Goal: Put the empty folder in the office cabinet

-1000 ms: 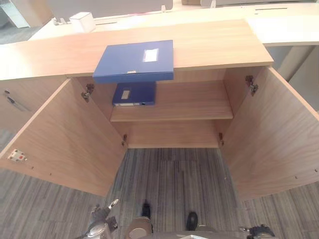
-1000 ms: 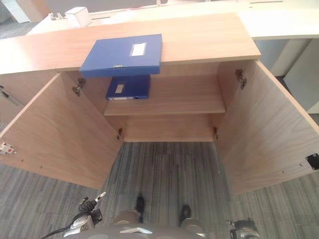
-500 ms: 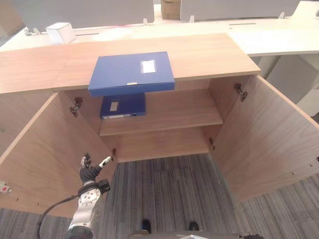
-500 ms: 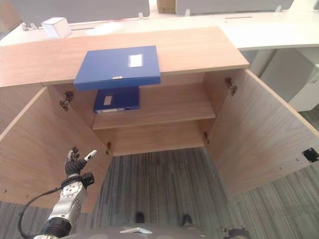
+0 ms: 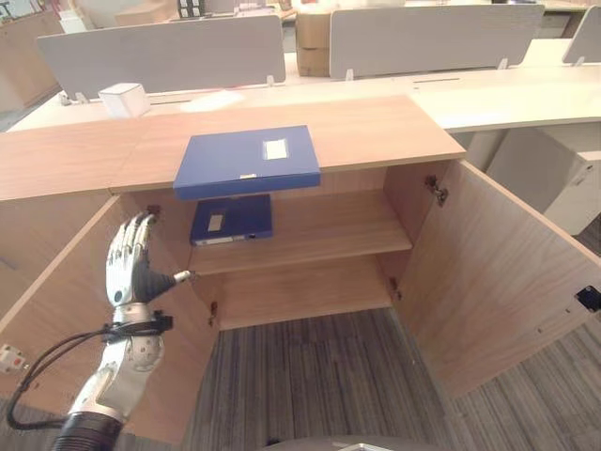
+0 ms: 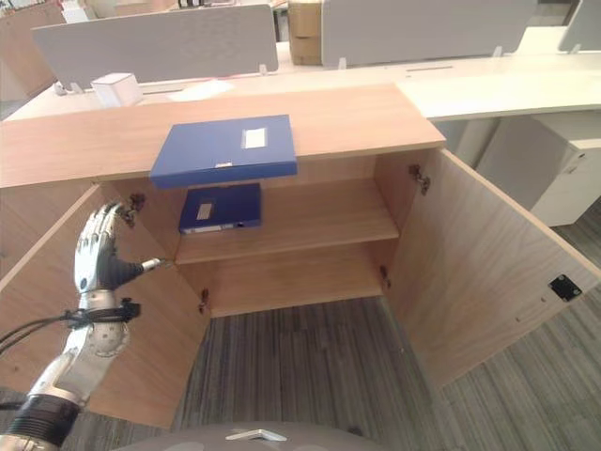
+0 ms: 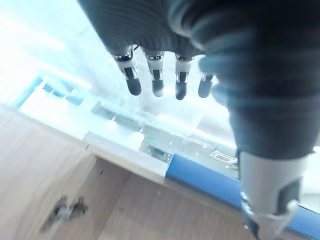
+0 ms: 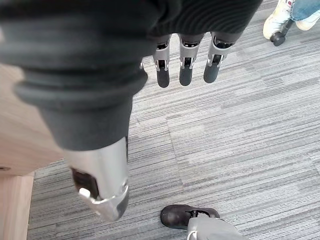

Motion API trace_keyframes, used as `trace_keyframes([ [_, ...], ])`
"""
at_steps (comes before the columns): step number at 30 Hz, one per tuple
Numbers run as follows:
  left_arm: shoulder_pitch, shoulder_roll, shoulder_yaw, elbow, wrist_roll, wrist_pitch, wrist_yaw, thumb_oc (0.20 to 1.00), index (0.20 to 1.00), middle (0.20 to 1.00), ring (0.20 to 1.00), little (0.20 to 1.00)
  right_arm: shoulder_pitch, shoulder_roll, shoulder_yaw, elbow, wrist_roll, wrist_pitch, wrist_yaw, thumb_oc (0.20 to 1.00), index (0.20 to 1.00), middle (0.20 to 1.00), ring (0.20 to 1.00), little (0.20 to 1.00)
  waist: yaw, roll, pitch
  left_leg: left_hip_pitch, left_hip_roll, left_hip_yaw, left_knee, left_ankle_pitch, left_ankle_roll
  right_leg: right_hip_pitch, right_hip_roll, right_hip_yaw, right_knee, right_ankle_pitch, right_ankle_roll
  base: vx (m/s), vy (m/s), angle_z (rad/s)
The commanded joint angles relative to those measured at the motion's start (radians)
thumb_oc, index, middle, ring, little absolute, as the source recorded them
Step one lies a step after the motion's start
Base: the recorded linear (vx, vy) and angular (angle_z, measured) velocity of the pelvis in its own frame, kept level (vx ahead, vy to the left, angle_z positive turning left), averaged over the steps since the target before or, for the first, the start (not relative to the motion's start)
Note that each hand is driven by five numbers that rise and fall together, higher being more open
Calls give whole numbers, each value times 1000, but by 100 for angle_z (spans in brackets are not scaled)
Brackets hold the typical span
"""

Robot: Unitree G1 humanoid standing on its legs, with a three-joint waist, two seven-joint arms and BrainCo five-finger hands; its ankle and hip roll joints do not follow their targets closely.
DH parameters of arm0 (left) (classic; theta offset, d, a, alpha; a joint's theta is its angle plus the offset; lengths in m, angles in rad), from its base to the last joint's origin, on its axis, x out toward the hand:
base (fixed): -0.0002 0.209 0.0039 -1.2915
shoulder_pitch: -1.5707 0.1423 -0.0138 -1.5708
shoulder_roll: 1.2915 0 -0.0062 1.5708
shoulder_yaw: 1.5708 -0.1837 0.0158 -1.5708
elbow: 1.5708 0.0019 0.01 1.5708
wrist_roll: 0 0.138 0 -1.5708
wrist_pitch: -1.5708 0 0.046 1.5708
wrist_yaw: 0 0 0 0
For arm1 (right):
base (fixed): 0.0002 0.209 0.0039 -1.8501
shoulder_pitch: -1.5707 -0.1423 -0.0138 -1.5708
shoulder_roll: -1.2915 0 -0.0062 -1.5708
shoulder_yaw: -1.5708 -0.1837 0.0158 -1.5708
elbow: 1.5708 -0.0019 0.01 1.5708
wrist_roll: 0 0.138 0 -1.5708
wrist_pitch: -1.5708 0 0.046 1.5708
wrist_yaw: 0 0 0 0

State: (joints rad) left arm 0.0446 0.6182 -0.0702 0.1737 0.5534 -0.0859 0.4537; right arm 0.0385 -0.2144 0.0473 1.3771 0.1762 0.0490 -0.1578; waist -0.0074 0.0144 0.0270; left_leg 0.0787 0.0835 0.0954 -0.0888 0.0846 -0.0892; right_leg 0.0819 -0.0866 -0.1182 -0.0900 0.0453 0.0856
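A blue folder (image 5: 249, 160) lies flat on the top of the wooden cabinet (image 5: 376, 127), its front edge hanging a little over the opening. A second blue folder (image 5: 232, 218) lies on the upper shelf (image 5: 329, 230) inside, at the left. My left hand (image 5: 131, 268) is raised in front of the open left door, below and left of the top folder, fingers straight and apart, holding nothing. The left wrist view looks past those fingers (image 7: 156, 82) to the folder's blue edge (image 7: 210, 182). My right hand (image 8: 182, 65) hangs open over the carpet.
Both cabinet doors stand wide open, the left door (image 5: 66, 310) just behind my left hand and the right door (image 5: 498, 272) swung out. A white box (image 5: 125, 99) and grey partitions (image 5: 169, 52) sit on the desk behind. A person's shoe (image 8: 277, 17) is on the carpet.
The camera has tilted up. My left hand has risen from low at my side to shelf height beside the left door, its fingers still open.
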Motion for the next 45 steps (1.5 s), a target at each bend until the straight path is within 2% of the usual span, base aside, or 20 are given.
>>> trace_keyframes([
  [1,-154,99,38,13,175,37,61,1000,1000,1000,1000,1000,-60,-2,58,37,-20,-5,-12,1000,1000,1000,1000,1000,-14,-37,22,22,28,11,2,-125,-35,37,-93,-30,3,-65,89,0,0,0],
  [2,-157,100,36,15,175,38,62,1000,1000,1000,1000,1000,-60,-1,57,37,-20,-5,-12,1000,1000,1000,1000,1000,-13,-38,23,22,28,11,2,-125,-35,37,-93,-30,3,-65,89,0,0,0],
  [3,-205,145,27,37,216,61,65,1000,1000,1000,1000,1000,-58,-8,67,35,-28,-5,-3,1000,1000,1000,1000,1000,-19,-35,18,23,30,14,2,-127,-37,37,-93,-30,3,-65,91,0,0,0],
  [8,-316,226,-30,107,260,87,63,1000,1000,1000,1000,1000,-48,-22,86,34,-39,-7,11,1000,1000,1000,1000,1000,-34,-27,13,27,33,20,2,-129,-39,38,-93,-28,3,-64,95,0,0,0],
  [10,-427,294,-131,204,274,90,47,1000,1000,1000,1000,1000,-43,-31,98,32,-40,-11,18,1000,1000,1000,1000,1000,-46,-21,10,29,33,25,2,-128,-39,37,-94,-26,3,-63,98,3,14,-5],
  [13,-526,343,-245,311,289,87,26,1000,1000,1000,1000,1000,-39,-41,111,32,-35,-18,23,1000,1000,1000,1000,1000,-62,-12,10,27,34,33,2,-126,-39,29,-95,-23,3,-57,104,1,5,-1],
  [14,-526,343,-245,311,289,87,26,1000,1000,1000,1000,1000,-39,-41,111,32,-35,-18,23,1000,1000,1000,1000,1000,-62,-12,10,27,34,33,2,-126,-39,29,-95,-23,3,-57,104,-15,13,-12],
  [15,-603,360,-330,379,290,82,15,1000,1000,1000,1000,1000,-41,-49,113,32,-26,-25,22,1000,1000,1000,1000,1000,-71,-9,13,20,33,38,2,-124,-38,20,-94,-18,3,-53,107,-15,11,-10],
  [16,-603,360,-330,379,290,82,15,1000,1000,1000,1000,1000,-41,-49,113,32,-26,-25,22,1000,1000,1000,1000,1000,-71,-9,13,20,33,38,2,-124,-38,20,-94,-18,3,-53,107,-21,19,-16],
  [20,-753,362,-480,512,277,82,0,1000,1000,1000,1000,1000,-50,-66,106,32,-4,-35,14,1000,1000,1000,1000,1000,-85,-4,32,-10,33,39,2,-115,-35,-17,-92,-14,3,-39,113,-55,14,-9],
  [24,-899,352,-587,626,244,95,9,1000,1000,1000,1000,1000,-79,-74,101,33,32,-49,-3,1000,1000,1000,1000,1000,-95,0,64,-86,36,37,2,-89,-32,-94,-87,-6,3,-14,115,-146,10,-3],
  [36,-983,330,-624,685,180,97,39,1000,1000,1000,1000,1000,-102,-59,103,31,75,-66,-28,1000,1000,1000,1000,1000,-101,-18,77,-156,38,35,2,-68,-30,-168,-85,-1,3,7,114,-31,3,-1],
  [45,-975,309,-575,684,132,98,62,1000,1000,1000,1000,1000,-106,-52,96,26,93,-72,-42,1000,1000,1000,1000,1000,-106,-36,87,-163,42,41,2,-69,-32,-181,-83,6,3,12,111,-1,0,0],
])
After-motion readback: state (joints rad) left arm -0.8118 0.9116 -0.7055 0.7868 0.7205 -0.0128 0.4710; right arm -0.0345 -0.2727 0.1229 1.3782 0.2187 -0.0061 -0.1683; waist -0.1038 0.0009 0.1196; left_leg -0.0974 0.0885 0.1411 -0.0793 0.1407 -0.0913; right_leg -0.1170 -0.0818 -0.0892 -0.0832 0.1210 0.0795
